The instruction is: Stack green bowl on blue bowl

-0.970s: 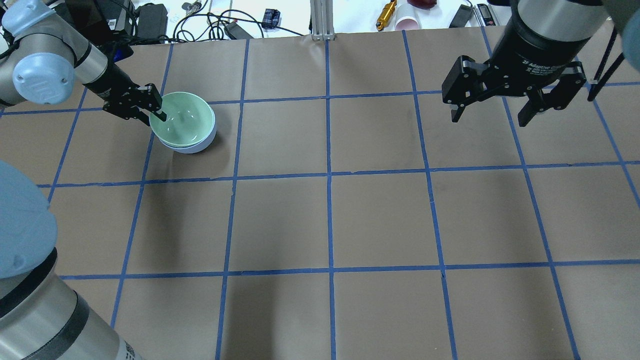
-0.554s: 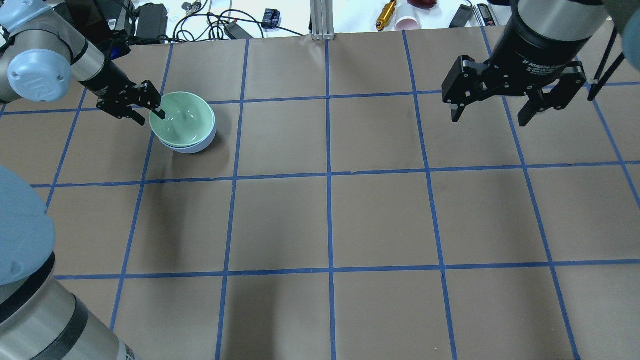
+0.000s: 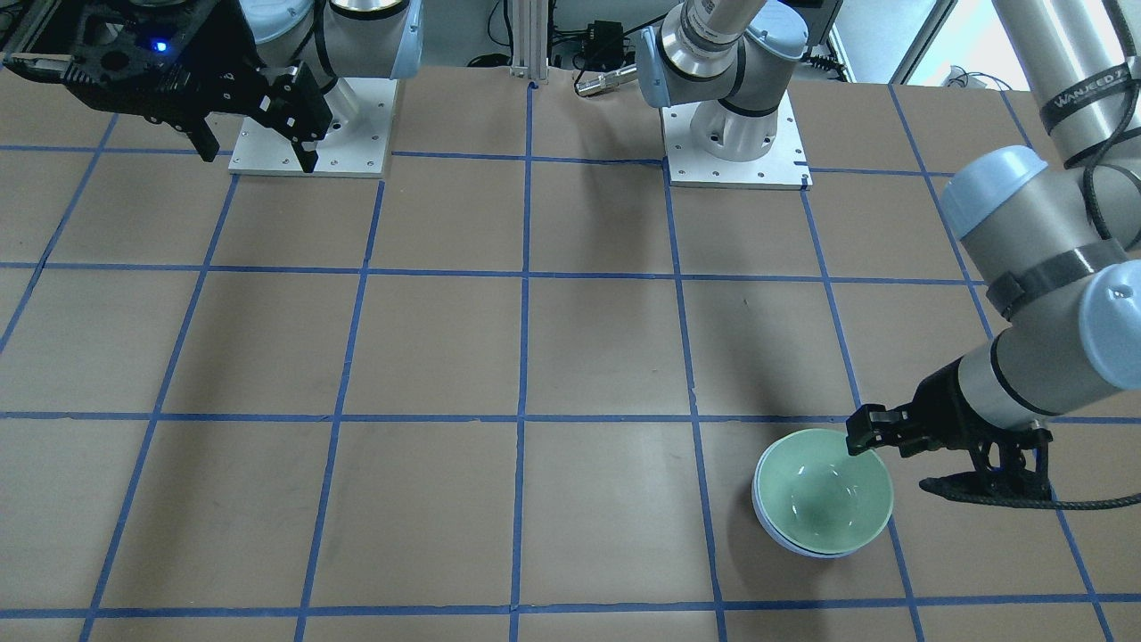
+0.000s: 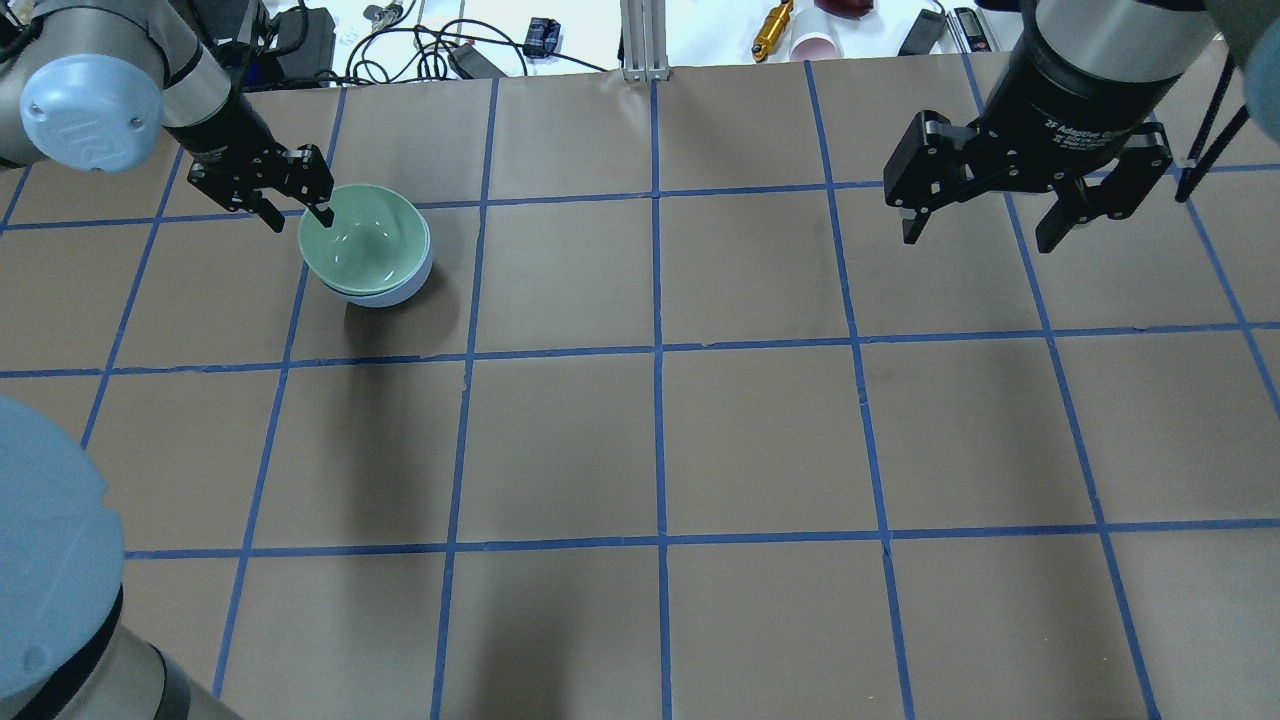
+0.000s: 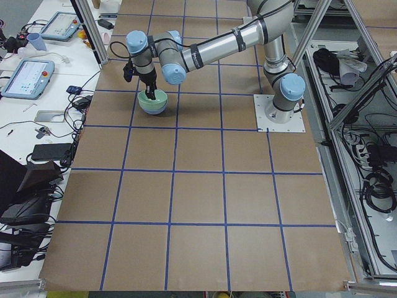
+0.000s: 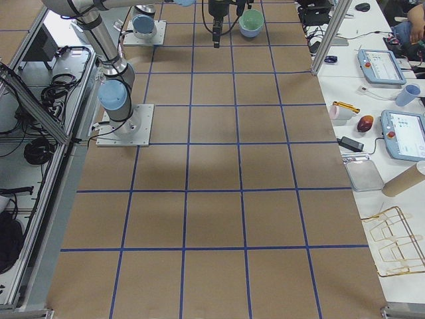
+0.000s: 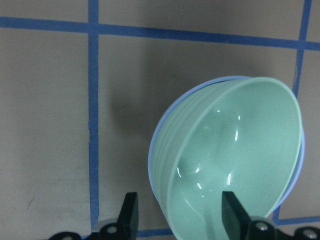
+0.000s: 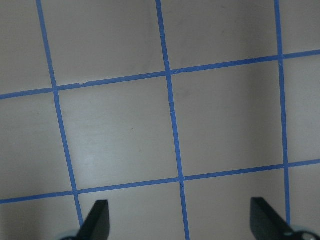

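Observation:
The green bowl [image 4: 366, 240] sits nested inside the blue bowl [image 4: 396, 292] on the far left of the table. Only the blue bowl's outer wall and rim show under it. My left gripper [image 4: 297, 213] is open well above the stack's left rim, one finger over the green bowl's edge and one outside, holding nothing. The wrist view shows the green bowl [image 7: 235, 150], the blue bowl's rim [image 7: 159, 129] and both fingers [image 7: 130, 216] spread apart. The stack also shows from the front: green bowl [image 3: 824, 499], blue bowl [image 3: 768, 528], left gripper [image 3: 896, 462]. My right gripper [image 4: 980, 235] hangs open and empty at far right.
Brown paper with a blue tape grid [image 4: 658, 350] covers the table. Cables, a pink cup [image 4: 815, 45] and tools lie beyond the far edge. The right wrist view shows only bare paper between the open right gripper [image 8: 181, 222].
My left gripper has drawn up and back from the green bowl's rim to well above it and turned slightly. The nested bowls and the right arm have not moved.

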Motion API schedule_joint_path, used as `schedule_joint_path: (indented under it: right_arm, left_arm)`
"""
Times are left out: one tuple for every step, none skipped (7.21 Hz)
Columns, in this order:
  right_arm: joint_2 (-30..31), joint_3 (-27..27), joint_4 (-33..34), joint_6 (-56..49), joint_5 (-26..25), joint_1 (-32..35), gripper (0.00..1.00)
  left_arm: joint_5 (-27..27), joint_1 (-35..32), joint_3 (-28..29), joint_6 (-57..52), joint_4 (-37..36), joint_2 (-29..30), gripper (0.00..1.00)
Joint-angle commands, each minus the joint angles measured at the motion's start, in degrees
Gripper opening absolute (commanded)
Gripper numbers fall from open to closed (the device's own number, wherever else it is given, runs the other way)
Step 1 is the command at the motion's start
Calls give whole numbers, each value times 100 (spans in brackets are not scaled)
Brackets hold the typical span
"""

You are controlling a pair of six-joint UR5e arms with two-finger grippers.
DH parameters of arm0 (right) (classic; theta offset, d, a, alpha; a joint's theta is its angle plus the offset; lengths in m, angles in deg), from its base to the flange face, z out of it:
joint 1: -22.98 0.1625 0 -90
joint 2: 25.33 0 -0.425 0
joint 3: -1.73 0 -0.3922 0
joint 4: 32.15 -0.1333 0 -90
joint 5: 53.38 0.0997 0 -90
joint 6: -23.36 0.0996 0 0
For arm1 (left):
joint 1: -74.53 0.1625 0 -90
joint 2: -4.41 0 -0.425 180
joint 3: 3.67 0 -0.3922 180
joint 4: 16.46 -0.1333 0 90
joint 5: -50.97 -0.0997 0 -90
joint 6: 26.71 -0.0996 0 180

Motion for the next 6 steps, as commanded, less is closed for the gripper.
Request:
schedule_joint_path:
  right_arm:
    - [0,2,5,0,0,0,100]
    - [0,-7,5,0,0,0,100]
    - [0,-7,5,0,0,0,100]
    - [0,2,5,0,0,0,100]
    - [0,-7,5,0,0,0,100]
    - [0,2,5,0,0,0,100]
  left_arm:
    - [-230,-358,20,484,260,-487,70]
    - [-220,-664,20,792,364,-681,74]
    - [-212,-945,20,1082,557,-857,77]
    - [-194,-1209,11,1355,724,-1059,81]
    - [-185,-1473,-6,1375,900,-1269,83]
    - [-185,-1676,11,1384,902,-1437,88]
